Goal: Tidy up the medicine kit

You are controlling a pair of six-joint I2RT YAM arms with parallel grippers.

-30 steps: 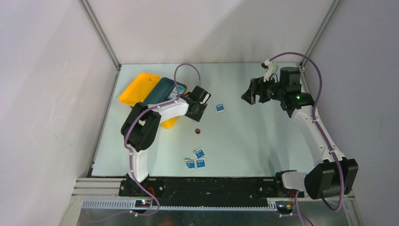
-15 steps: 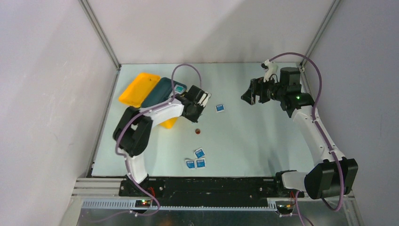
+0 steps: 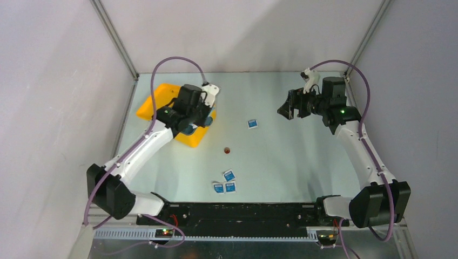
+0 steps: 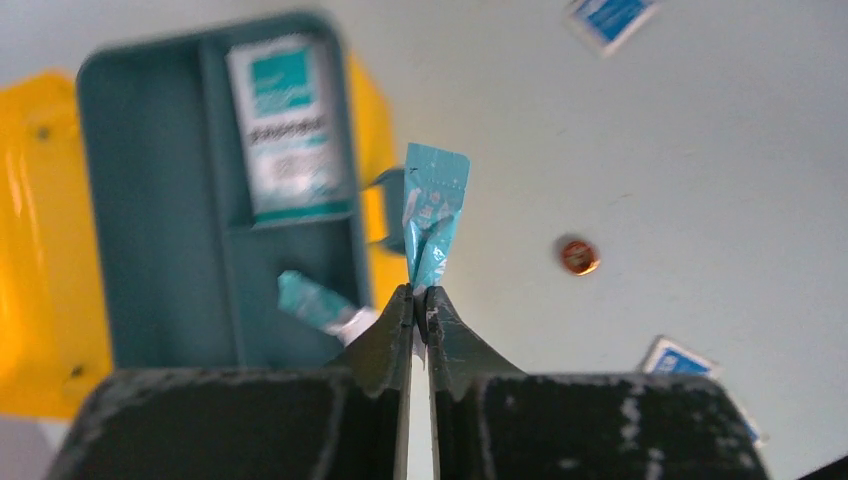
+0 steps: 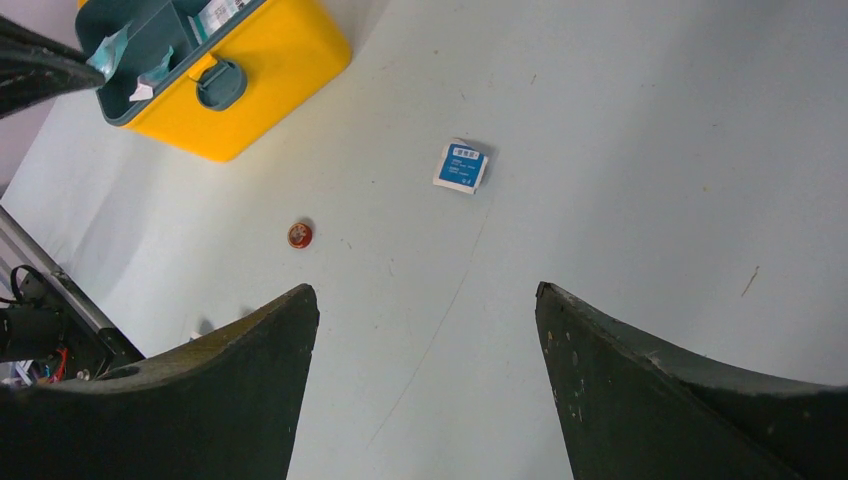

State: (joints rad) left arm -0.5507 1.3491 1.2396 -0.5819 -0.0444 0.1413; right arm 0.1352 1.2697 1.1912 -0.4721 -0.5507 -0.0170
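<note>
Both my wrist cameras show it — left end effector [image 4: 420, 300] clenched on a teal sachet [image 4: 432, 205], hidden from above. My medicine kit [image 3: 153, 103] sits far-left on the worktop [image 3: 291, 156], long axis diagonal, latch facing near-right — right end effector [image 5: 425, 290] released.

Left claw [image 4: 420, 296] tight on a crumpled teal sachet [image 4: 433, 215], by the teal tray [image 4: 150, 270] in the yellow medicine kit [image 4: 40, 250].

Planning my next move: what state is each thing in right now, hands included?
medicine kit: lid open, teal tray seated in it.
left hand: shut on a teal sachet, over the kit.
right hand: open, empty, above the table.
white packet: lying in a tray compartment.
second sachet: resting in another compartment.
lone blue packet: flat on the table.
three blue packets: flat on the table, clustered.
red disc: loose on the table.
</note>
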